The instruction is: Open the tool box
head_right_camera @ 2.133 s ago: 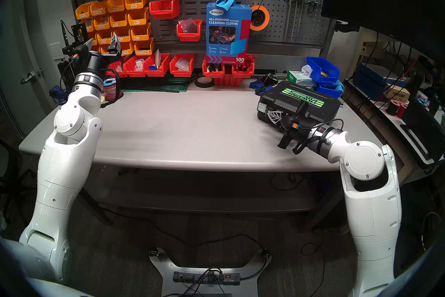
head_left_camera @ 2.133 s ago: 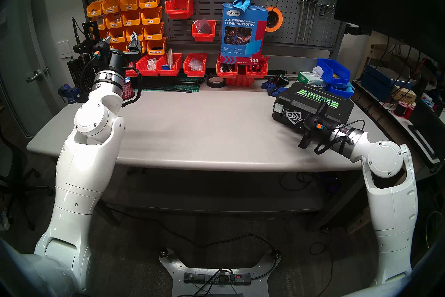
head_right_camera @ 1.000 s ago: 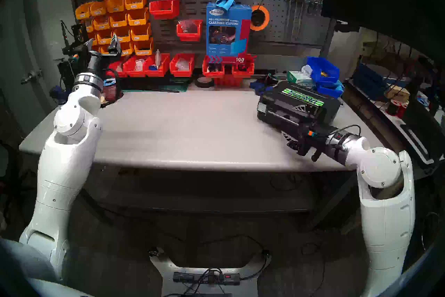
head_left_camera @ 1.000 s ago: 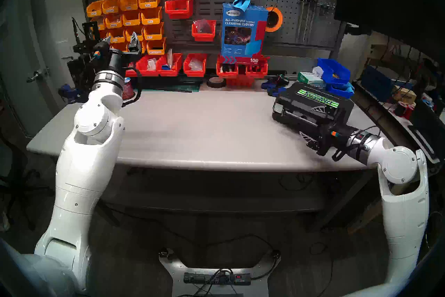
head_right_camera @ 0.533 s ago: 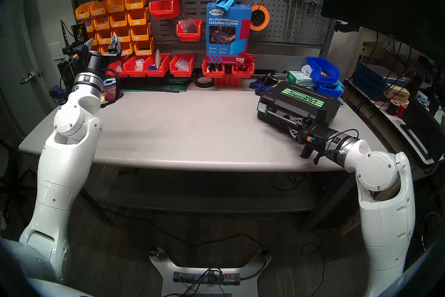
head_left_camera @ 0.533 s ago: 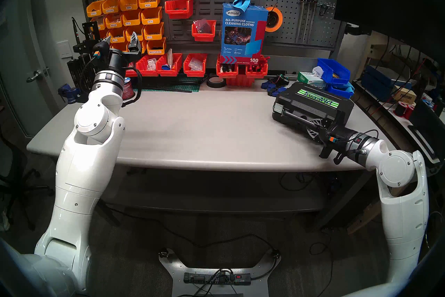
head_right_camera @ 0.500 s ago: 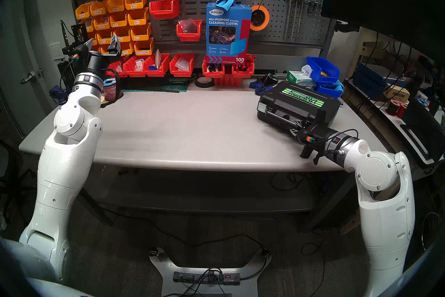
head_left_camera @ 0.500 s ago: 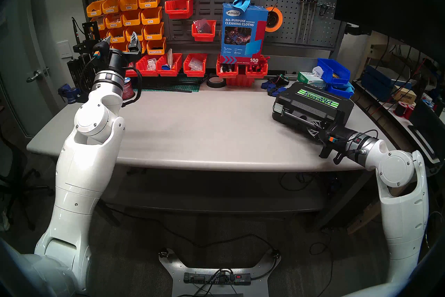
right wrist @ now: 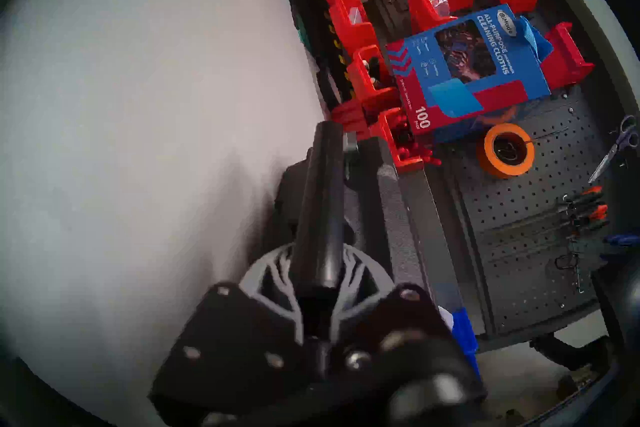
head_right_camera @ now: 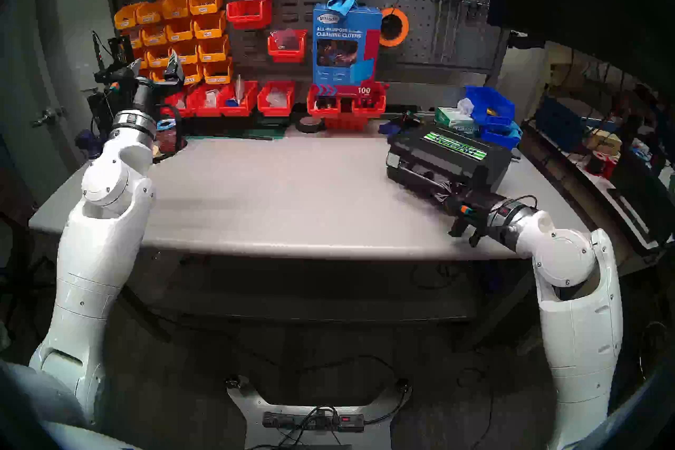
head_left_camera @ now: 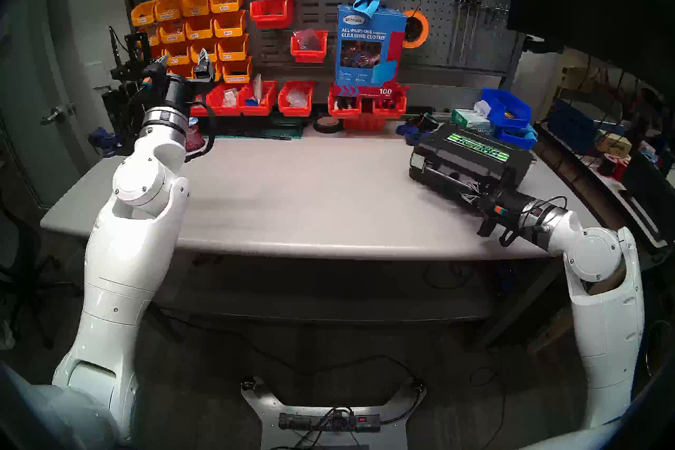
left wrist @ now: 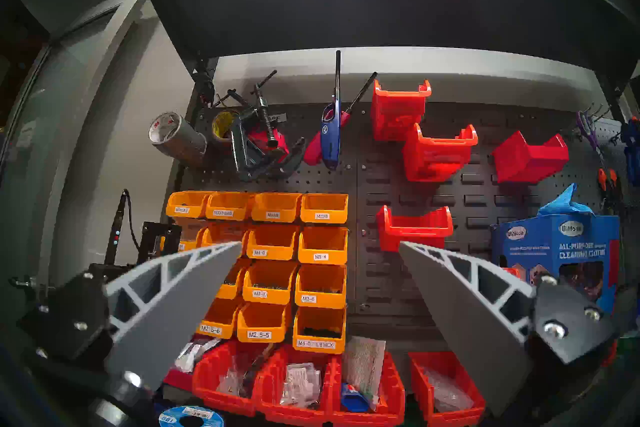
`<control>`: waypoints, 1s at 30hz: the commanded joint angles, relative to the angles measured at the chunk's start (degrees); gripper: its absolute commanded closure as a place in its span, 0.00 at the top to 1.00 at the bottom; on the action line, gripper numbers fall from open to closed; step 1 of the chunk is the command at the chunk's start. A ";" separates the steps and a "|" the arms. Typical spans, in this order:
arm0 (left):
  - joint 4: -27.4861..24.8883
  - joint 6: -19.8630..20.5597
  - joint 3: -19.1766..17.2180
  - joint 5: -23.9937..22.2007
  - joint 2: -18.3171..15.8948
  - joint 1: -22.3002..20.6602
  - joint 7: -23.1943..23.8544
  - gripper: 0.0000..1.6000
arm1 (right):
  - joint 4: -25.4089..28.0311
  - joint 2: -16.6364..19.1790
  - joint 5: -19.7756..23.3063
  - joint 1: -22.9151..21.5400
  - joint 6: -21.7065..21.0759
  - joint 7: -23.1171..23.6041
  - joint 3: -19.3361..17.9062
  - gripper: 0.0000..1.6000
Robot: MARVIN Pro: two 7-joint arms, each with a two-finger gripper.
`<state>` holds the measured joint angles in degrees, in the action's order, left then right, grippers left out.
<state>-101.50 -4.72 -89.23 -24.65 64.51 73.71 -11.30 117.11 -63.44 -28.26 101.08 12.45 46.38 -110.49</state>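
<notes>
The black tool box (head_left_camera: pixel 471 155) with a green-and-white striped label lies at the back right of the grey table (head_left_camera: pixel 292 190), lid down; it also shows in the head stereo right view (head_right_camera: pixel 449 153). A silver latch (head_left_camera: pixel 416 163) shows at its front left; the other latch is hidden. My right gripper (head_left_camera: pixel 471 193) is at the case's front, shut around the black handle (right wrist: pixel 322 190), a grey finger on each side of the bar in the right wrist view (right wrist: pixel 320 260). My left gripper (head_left_camera: pixel 184 60) is open and empty, raised before the orange bins (left wrist: pixel 320 244).
A blue cleaning-cloths box (head_left_camera: pixel 369 44) stands on red bins at the back. Blue bins (head_left_camera: pixel 506 109) and a tissue box (head_left_camera: pixel 469 117) sit just behind the case. A black tape roll (head_left_camera: pixel 328 124) lies at the back centre.
My right gripper moved from the left end of the case's front to the right end of the handle and closed on it. The case has shifted slightly left. The left arm has not moved.
</notes>
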 commanded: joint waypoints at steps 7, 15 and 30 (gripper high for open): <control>-0.46 -0.10 -0.04 -0.07 0.14 -0.60 -0.08 1.00 | 0.56 0.17 9.26 0.23 9.55 2.38 1.67 0.00; -0.46 -0.11 -0.04 -0.07 0.14 -0.60 -0.08 1.00 | -2.39 0.61 12.80 -2.80 14.93 3.78 5.58 0.00; -0.45 -0.12 -0.04 -0.07 0.11 -0.58 -0.05 1.00 | -10.59 -0.62 12.53 -13.67 22.04 1.18 16.40 0.00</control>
<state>-101.49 -4.72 -89.23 -24.65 64.50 73.71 -11.29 108.21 -63.18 -15.70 93.99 31.72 49.92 -97.80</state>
